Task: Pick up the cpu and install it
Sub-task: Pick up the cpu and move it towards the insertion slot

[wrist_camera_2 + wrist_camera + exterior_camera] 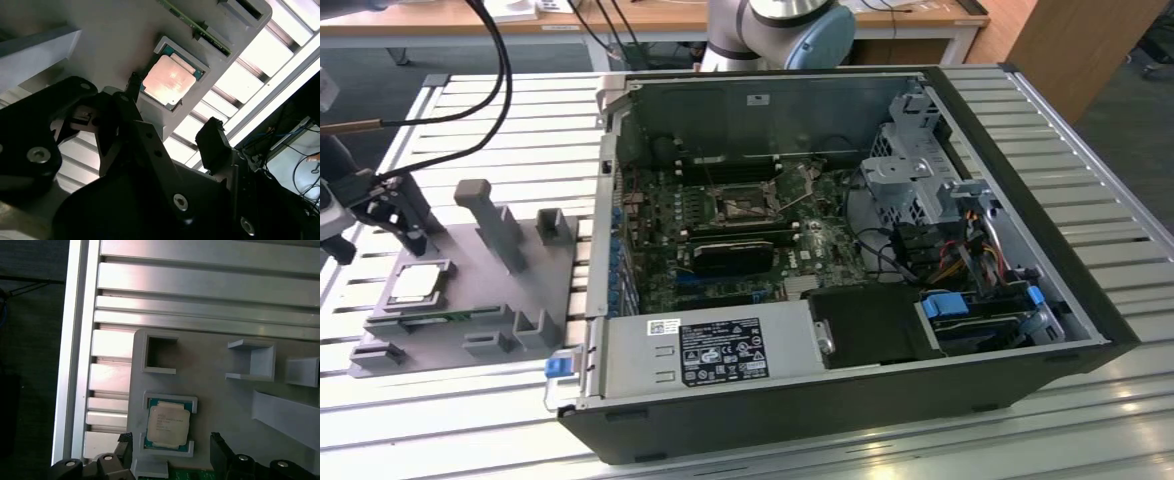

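Note:
The cpu point(418, 283) is a small square chip with a silvery top plate. It lies flat in a shallow pocket of the grey fixture block point(480, 290), at the exterior view's left. My gripper point(380, 225) hangs just above it, open, with nothing held. In both wrist views the black fingers point(216, 440) stand on either side of the cpu point(168, 424), clear of its edges. The second wrist view shows the chip point(169, 80) beyond the open gripper point(172, 110). The motherboard's black socket frame point(740, 205) sits inside the open computer case point(1014, 200).
Tall grey posts point(487, 215) rise from the fixture close beside the gripper. A green memory stick point(197, 27) lies in a slot near the chip. The ribbed metal table point(1121, 230) carries everything. Cables point(494, 60) hang at the exterior view's left.

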Controlling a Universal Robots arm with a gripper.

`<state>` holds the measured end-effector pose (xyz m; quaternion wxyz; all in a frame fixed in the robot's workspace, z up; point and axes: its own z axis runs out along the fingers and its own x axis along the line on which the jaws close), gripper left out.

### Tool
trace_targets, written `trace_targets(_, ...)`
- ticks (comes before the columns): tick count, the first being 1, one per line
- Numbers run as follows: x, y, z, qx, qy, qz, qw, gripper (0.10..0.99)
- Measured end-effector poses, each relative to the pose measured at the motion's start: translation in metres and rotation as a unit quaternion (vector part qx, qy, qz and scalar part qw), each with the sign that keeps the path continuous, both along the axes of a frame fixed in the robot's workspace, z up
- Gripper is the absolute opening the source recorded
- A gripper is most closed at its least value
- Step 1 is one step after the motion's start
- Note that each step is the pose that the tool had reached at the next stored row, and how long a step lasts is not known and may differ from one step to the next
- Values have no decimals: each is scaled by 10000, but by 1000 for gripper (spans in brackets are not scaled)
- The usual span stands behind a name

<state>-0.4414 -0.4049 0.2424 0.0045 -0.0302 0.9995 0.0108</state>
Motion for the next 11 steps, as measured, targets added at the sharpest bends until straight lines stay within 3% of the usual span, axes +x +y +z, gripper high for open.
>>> trace_targets(2,0,0,-6,0,0,0,10000,749)
trace_targets(3,0,0,-9,0,-1,0,10000,678)
trace_targets(11,0,0,-33,1,-1,0,10000,678)
